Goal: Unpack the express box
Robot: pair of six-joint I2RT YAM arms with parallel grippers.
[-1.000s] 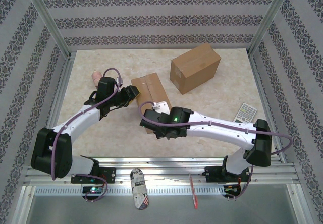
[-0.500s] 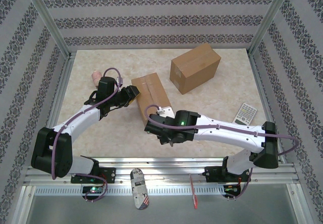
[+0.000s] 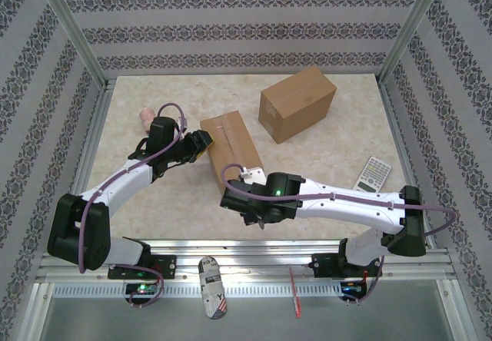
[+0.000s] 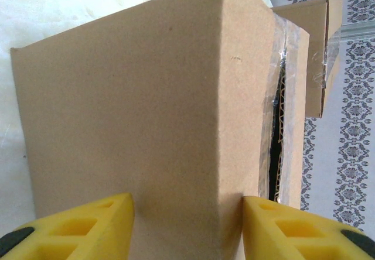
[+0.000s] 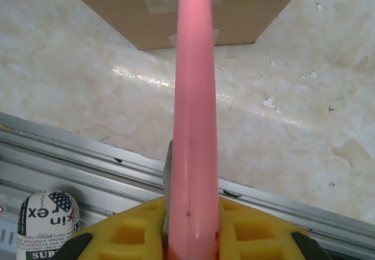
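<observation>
The express box [image 3: 231, 143] is a small brown carton lying mid-table, its taped top seam [image 4: 275, 125] split open along its length. My left gripper [image 3: 206, 140] is shut on the box's left corner, a yellow finger pressed to each side of the edge [image 4: 187, 225]. Just off the box's near end, my right gripper [image 3: 257, 214] is shut on a pink-handled tool [image 5: 193, 125]. The tool points at the box's taped near end [image 5: 176, 2]. A thin metal blade edge [image 5: 168, 172] shows beside the handle.
A larger closed carton [image 3: 297, 103] stands at the back right. A calculator [image 3: 373, 173] lies at the right and a small pink object [image 3: 146, 116] at the back left. A printed can [image 3: 210, 283] and a red-handled tool [image 3: 294, 291] rest on the near rail [image 5: 88, 160].
My right arm has drawn back from the box's near end toward the rail, keeping the pink tool. The left gripper and the box have stayed put.
</observation>
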